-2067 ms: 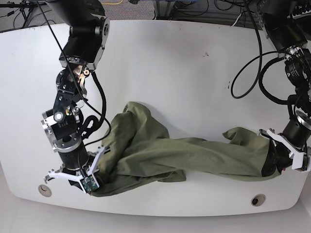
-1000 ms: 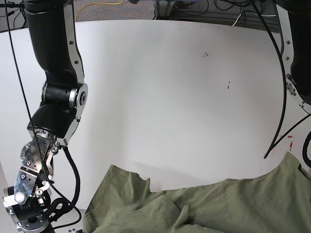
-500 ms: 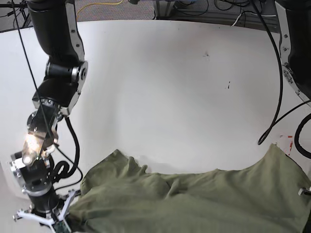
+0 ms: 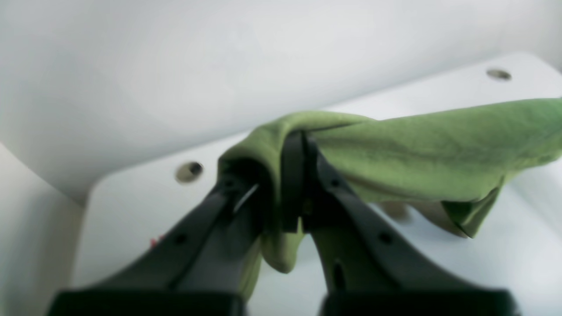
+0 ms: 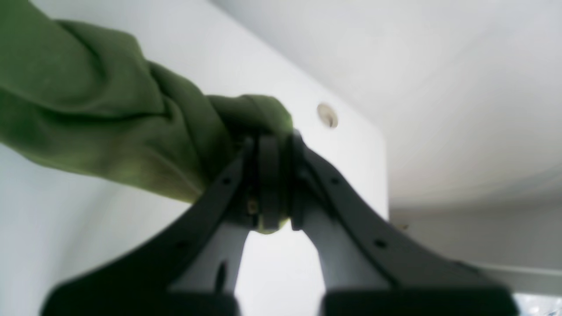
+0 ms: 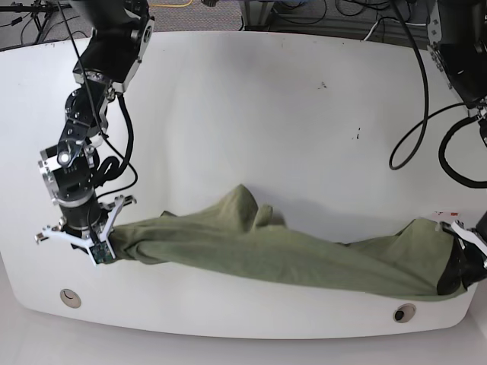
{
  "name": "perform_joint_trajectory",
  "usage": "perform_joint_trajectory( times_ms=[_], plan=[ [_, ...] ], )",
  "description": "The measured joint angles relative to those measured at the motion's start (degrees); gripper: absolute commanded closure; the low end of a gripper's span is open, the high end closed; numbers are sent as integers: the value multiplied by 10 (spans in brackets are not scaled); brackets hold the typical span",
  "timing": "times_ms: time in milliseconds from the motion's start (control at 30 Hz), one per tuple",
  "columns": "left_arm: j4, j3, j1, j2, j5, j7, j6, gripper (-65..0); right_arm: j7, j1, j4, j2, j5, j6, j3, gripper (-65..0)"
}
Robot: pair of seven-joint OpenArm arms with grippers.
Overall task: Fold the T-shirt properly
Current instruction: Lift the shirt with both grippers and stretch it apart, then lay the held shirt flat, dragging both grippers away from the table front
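Note:
The olive-green T-shirt [image 6: 266,247] is pulled into a long wrinkled band across the front of the white table [image 6: 266,114]. My right gripper [image 6: 112,245] is shut on its end at the left of the base view. My left gripper [image 6: 455,268] is shut on the other end near the table's right front corner. In the left wrist view the left gripper [image 4: 293,147] pinches a fold of the T-shirt [image 4: 439,149], which runs off to the right well above the table. In the right wrist view the right gripper [image 5: 270,147] clamps a bunched knot of the T-shirt [image 5: 88,101].
Round holes sit in the table's front corners [image 6: 70,297] [image 6: 404,312]. The table's front edge runs close below the shirt. A black cable loop [image 6: 411,144] hangs over the right side. The right arm's links [image 6: 99,91] stand over the left side.
Both arms have come down with the shirt. It filled the bottom of the base view close to the camera; now it lies lower, drawn out in a narrow band between the grippers.

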Motion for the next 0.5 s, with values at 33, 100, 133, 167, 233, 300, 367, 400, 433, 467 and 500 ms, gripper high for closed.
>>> perform_joint_trajectory(
  times_ms=[33,100,133,167,233,300,367,400,433,467,500],
  plan=[
    [5,-7,21,0,-6,2,-2,0,1,-15,5,-6,0,0,6,-2],
    [17,-19,59,1,-19,-2,-2,0,1,-41,7,-12,3,1,17,-2],
    [21,-24,77,1,-24,-4,-2,0,7,-54,10,-15,2,0,21,-2],
    [27,-33,98,1,-28,-4,-2,0,7,-68,10,-16,2,1,23,-2],
    [35,-48,138,1,-30,-2,-2,0,7,-93,14,-19,2,7,31,-2],
    [38,-61,172,2,-33,7,-1,0,5,-115,15,-23,2,15,40,-2],
    [45,-72,205,4,-32,17,1,0,1,-134,15,-31,-2,16,49,-2],
    [50,-78,218,5,-32,22,1,0,1,-142,16,-35,-2,16,53,-2],
    [55,-84,235,6,-33,22,0,0,3,-149,17,-39,-2,16,57,-2],
    [59,-89,248,6,-34,22,-1,0,5,-155,19,-43,0,16,63,-2],
    [64,-97,267,7,-36,22,-3,0,6,-162,20,-45,0,16,66,-2]
  ],
)
